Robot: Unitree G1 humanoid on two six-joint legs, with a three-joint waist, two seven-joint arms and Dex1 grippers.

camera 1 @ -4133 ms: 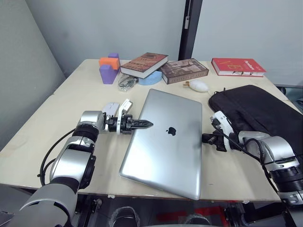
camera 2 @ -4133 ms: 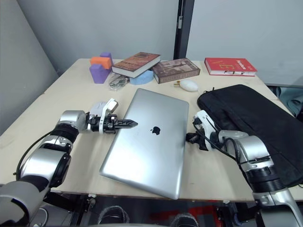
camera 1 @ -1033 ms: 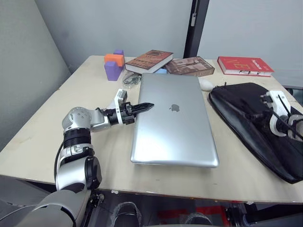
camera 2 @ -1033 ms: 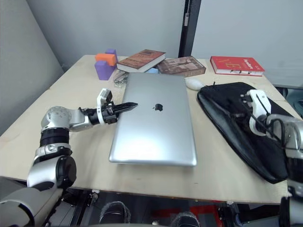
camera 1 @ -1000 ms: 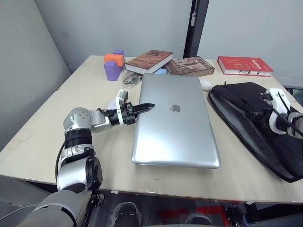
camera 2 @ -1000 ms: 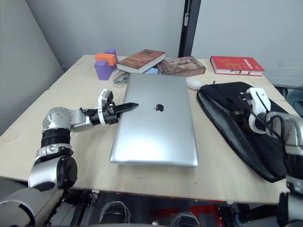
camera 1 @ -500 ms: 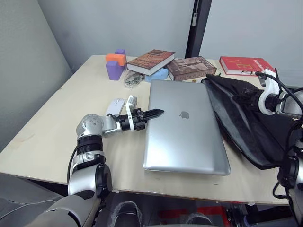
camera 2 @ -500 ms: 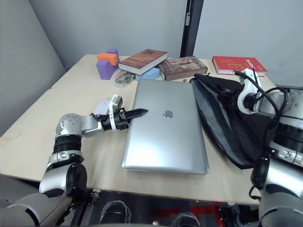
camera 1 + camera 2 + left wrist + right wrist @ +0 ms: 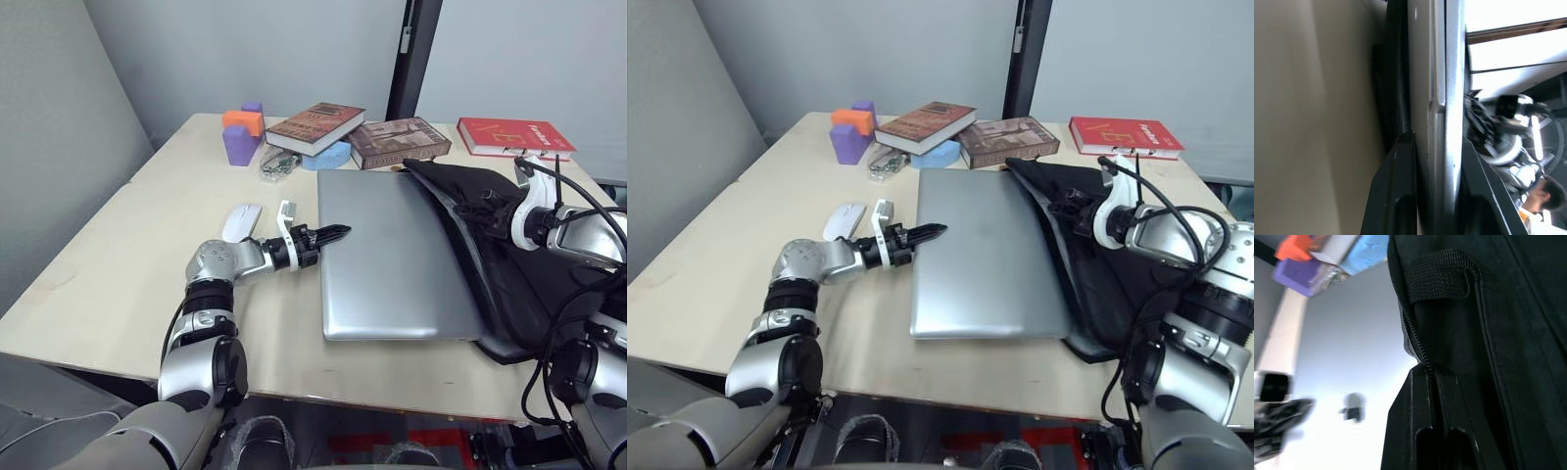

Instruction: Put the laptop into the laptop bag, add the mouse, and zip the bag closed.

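The silver laptop [image 9: 397, 259] is held tilted mid-table, left edge raised, its right edge tucked under the raised flap of the black laptop bag [image 9: 509, 269]. At the laptop's left edge, my left gripper [image 9: 335, 233] is shut on the rim; in the left wrist view one finger [image 9: 1398, 196] lies on each side of the metal edge [image 9: 1437, 122]. My right gripper [image 9: 487, 202] is shut on the bag's upper zip edge [image 9: 1413, 345] and holds it up off the table. The white mouse [image 9: 242, 220] rests on the table left of the left gripper, apart from it.
Along the table's far side lie two brown books [image 9: 320, 122] [image 9: 400, 142], a red book [image 9: 516, 137], purple and orange blocks [image 9: 240, 137], a blue object [image 9: 333, 157] and a small clear item [image 9: 279, 164]. The table's front edge [image 9: 294, 367] is near the laptop.
The laptop has slid right, so its right edge now sits under the bag's flap. My right gripper has lifted that flap. The camera has also shifted.
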